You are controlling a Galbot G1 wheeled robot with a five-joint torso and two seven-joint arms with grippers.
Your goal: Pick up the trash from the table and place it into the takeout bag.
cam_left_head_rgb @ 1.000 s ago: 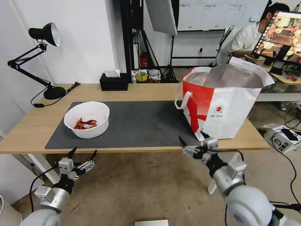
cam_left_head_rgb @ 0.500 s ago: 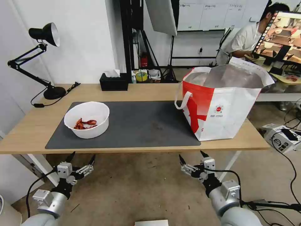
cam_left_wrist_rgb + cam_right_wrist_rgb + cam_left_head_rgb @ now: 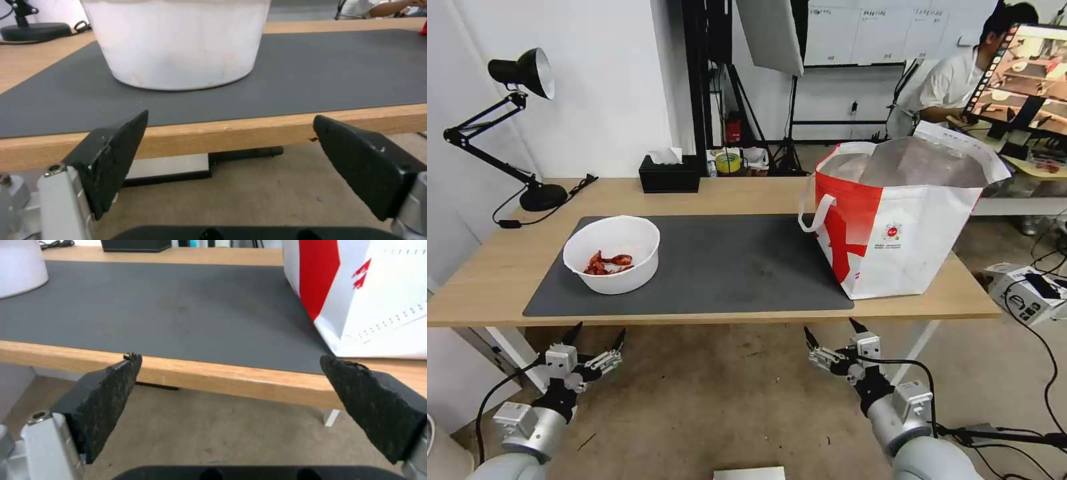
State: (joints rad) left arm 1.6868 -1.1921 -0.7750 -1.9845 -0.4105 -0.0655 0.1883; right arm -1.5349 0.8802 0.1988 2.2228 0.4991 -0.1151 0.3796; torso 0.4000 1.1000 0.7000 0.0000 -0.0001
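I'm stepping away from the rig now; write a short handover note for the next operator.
Left gripper: open, holding nothing, below the table's front edge, near the white bowl of red shells.
Right gripper: open, holding nothing, below the edge near the takeout bag.
Done: none of the other trash is seen on the table; the bag's contents cannot be seen.
Left: bowl stands on the mat, not yet bagged.

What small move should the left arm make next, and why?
Probably lift the left pincer above the table edge, towards the white bowl of red shells. The pincer is open and empty, below the tabletop, and the bowl sits on the mat just beyond it, outside the takeout bag.
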